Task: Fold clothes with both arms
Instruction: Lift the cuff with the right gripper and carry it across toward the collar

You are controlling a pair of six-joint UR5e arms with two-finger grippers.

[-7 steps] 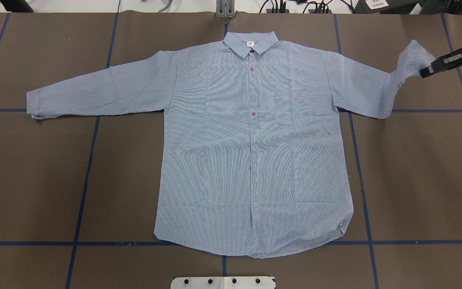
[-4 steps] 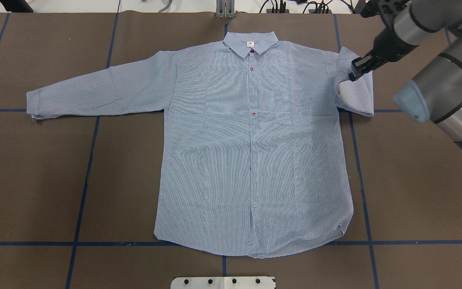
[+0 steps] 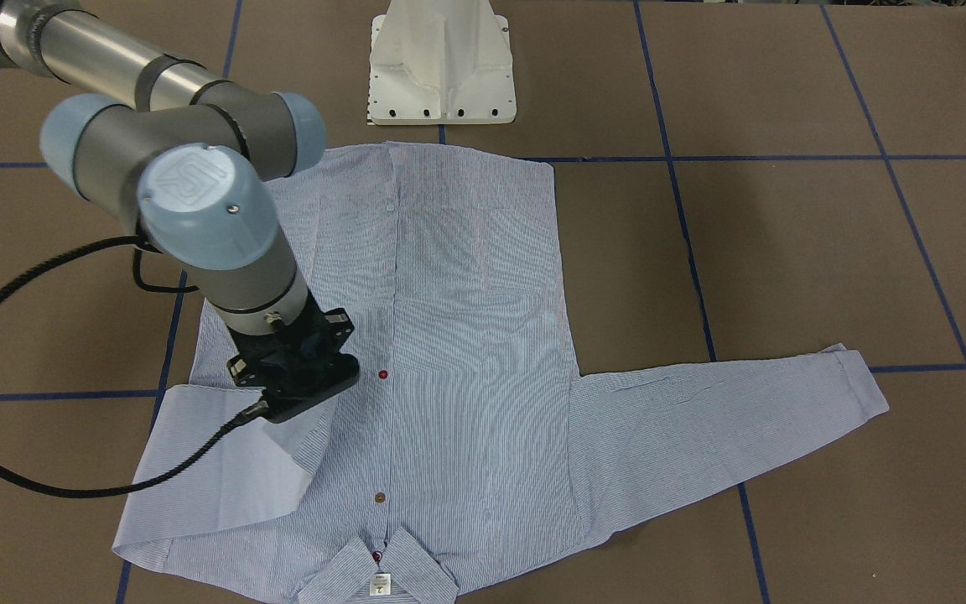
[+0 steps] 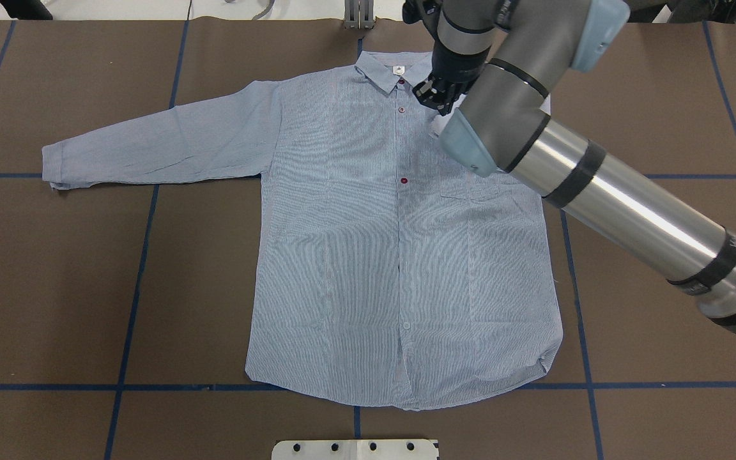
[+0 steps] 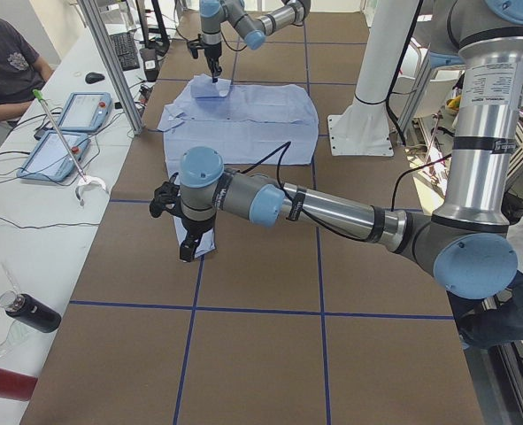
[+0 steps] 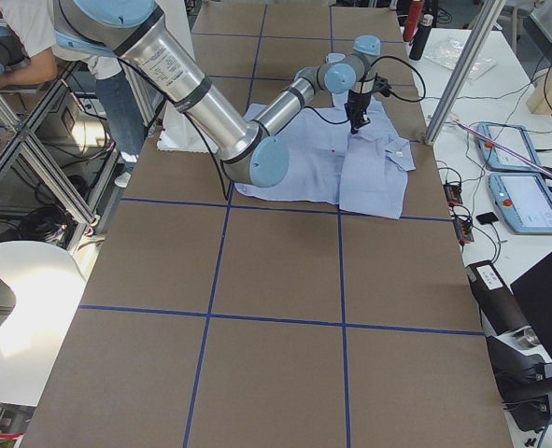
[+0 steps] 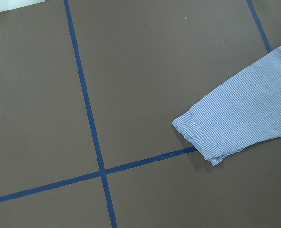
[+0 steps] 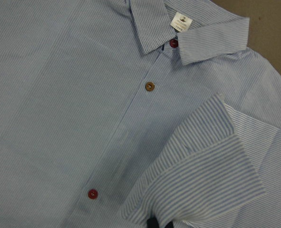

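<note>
- Table [image 4: 662, 287]: brown cover gridded with blue tape lines [image 4: 87, 387]. The white pedestal base [image 3: 441, 75] stands at the robot's edge.
- Shirt [image 4: 355, 255]: light blue, fine-striped button-up. It lies front up and flat at mid-table, hem toward the base, collar toward the far edge.
- Right arm [image 4: 623, 204]: reaches in from the robot's right, across the shirt's chest.
- Left arm [image 5: 332, 208]: shows only in the left-end view, stretched high over the table.
- Spread sleeve [image 4: 163, 144]: lies flat, straight out toward the robot's left.
- Folded sleeve [image 3: 223, 478]: doubled back over the chest. It is plain in the front-facing view; the overhead view hides most of it behind the arm.
- Chest pocket [image 4: 460, 191]: the one pouch here. It lies flat, its upper part behind the arm; contents cannot be told.
- Right gripper [image 4: 435, 101]: clamped on the folded-sleeve cuff [image 8: 202, 175], which it holds raised over the chest, just beside the button line and near the collar. The wrist view shows a dark fingertip [image 8: 158, 224] at the cuff's edge. In the front-facing view the wrist housing covers the fingers.
- Left gripper [image 5: 188, 252]: points down at the spread-sleeve cuff [image 7: 199, 135]. Not touching; apart or together: cannot tell.
- Red button [image 8: 174, 43], brown button [image 8: 150, 86] and white neck label [image 8: 181, 21] are sharp only in the right wrist view.
</note>
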